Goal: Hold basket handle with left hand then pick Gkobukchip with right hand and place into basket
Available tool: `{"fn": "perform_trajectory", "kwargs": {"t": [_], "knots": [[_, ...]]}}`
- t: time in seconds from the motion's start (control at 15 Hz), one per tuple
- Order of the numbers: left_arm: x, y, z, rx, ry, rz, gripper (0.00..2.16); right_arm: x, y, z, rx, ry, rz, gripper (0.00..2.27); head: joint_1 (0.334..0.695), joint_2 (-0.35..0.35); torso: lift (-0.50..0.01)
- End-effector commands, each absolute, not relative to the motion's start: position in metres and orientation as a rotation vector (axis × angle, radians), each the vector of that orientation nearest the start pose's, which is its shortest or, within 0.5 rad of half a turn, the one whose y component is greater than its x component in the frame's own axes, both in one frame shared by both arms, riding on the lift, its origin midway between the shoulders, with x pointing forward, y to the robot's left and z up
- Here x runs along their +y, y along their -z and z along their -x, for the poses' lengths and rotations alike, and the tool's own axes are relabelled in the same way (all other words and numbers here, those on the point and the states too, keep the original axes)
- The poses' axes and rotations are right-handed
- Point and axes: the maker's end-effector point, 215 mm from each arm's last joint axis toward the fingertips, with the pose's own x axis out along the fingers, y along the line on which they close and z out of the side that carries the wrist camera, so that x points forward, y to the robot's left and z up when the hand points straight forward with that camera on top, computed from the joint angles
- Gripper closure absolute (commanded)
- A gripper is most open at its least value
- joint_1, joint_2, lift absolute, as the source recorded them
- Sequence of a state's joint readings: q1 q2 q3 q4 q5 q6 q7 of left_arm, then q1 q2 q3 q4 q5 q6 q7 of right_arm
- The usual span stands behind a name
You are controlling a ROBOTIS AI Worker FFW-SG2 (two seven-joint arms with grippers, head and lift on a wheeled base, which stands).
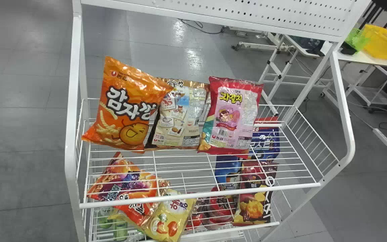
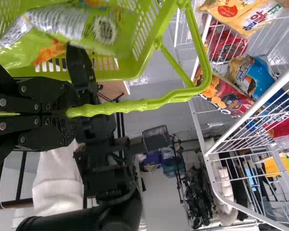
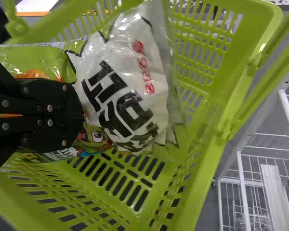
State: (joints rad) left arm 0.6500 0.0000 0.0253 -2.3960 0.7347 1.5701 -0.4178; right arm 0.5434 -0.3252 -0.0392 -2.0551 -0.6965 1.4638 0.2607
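In the left wrist view my left gripper (image 2: 67, 113) is shut on the green basket's handle (image 2: 135, 105). The basket (image 2: 144, 53) hangs from it beside the shelf rack. Inside the basket's walls, the Gkobukchip bag (image 2: 70, 29) appears in that same view, with the dark right gripper close against it. From the right wrist view, my right gripper (image 3: 82, 115) is shut on the Gkobukchip bag (image 3: 127, 82), a green and white pack with a turtle figure. The bag lies over the slotted floor of the basket (image 3: 202, 192), and its held part is partly hidden behind the fingers.
A white wire rack (image 1: 200, 195) stands ahead. Three snack bags, including an orange one (image 1: 126, 107) and a pink one (image 1: 232, 117), lean on its upper shelf, with several packs below. Behind at the right, a yellow basket (image 1: 383, 42) stands on a table.
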Motion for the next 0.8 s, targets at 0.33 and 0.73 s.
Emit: {"fn": "perform_trajectory", "kwargs": {"t": [0.33,0.73], "knots": [[-0.021,0.414,-0.143,1.218,0.927,0.792,1.72,-0.173,0.569,-0.199,1.296,-0.505,-0.484,0.01,0.695,-0.35,-0.032],[-0.022,0.414,-0.142,1.221,0.927,0.788,1.72,-0.201,0.489,-0.198,1.269,-0.55,-0.655,0.06,0.695,-0.35,-0.032]]}}
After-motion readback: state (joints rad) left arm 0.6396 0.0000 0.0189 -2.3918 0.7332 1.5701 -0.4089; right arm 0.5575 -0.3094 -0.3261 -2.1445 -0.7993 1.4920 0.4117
